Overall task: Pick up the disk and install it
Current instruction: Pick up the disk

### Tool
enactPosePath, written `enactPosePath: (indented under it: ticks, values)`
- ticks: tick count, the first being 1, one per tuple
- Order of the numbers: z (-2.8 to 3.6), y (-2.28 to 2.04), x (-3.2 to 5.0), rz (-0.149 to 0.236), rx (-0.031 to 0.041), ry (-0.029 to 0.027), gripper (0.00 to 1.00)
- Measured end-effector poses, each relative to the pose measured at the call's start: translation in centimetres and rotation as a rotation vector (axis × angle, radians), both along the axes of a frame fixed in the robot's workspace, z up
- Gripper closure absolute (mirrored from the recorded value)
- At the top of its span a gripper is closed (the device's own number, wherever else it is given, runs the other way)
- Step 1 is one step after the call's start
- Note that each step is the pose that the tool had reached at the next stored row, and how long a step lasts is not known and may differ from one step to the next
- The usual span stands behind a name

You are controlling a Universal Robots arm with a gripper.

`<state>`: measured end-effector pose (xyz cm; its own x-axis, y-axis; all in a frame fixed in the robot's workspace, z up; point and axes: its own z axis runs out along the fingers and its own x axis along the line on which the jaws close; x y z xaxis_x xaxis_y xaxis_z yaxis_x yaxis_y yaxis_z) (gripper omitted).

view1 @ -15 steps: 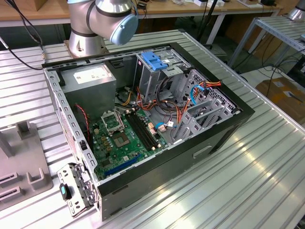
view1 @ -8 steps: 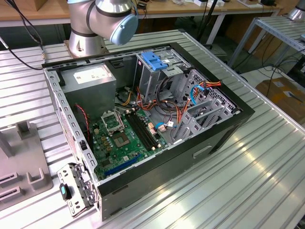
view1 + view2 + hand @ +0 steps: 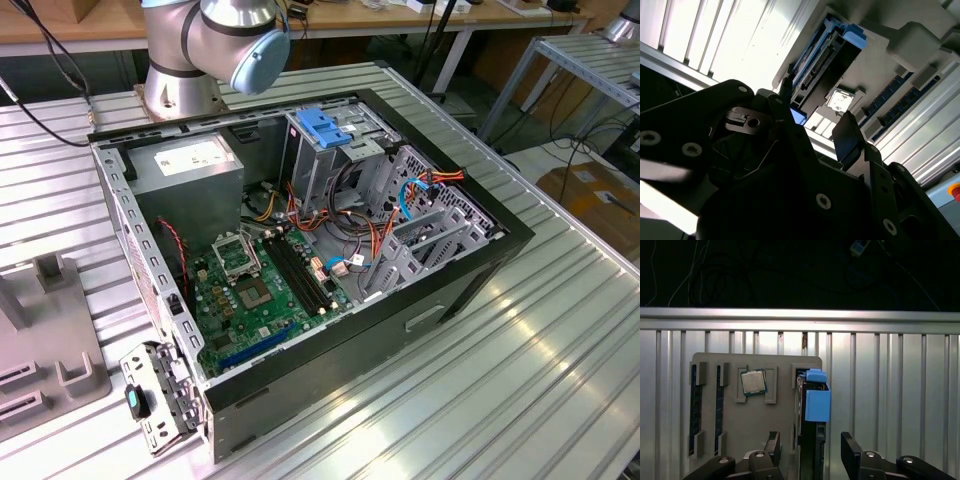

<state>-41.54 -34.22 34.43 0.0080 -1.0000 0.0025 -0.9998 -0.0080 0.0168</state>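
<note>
Gripper (image 3: 809, 437) pointing straight down over upright disk (image 3: 816, 402) in grey fixture (image 3: 752, 422), claw spread wide, fingers either side

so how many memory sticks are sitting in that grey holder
2 memory sticks. One lies along the grey holder's edge farthest from the disk; the other lies beside it, nearer the processor chip. The end effector covers part of the holder, so more may be hidden.

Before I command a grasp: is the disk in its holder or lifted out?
In. In the first wrist view the disk stands on edge in the grey holder, fingers open either side, not touching.
</note>
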Motion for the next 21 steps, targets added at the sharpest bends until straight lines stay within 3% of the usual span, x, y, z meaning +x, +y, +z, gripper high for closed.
enactPosePath:
  ticks: [21]
  values:
    - [-0.3,0.0,0.0,0.0,0.0001,-0.0002,0.4]
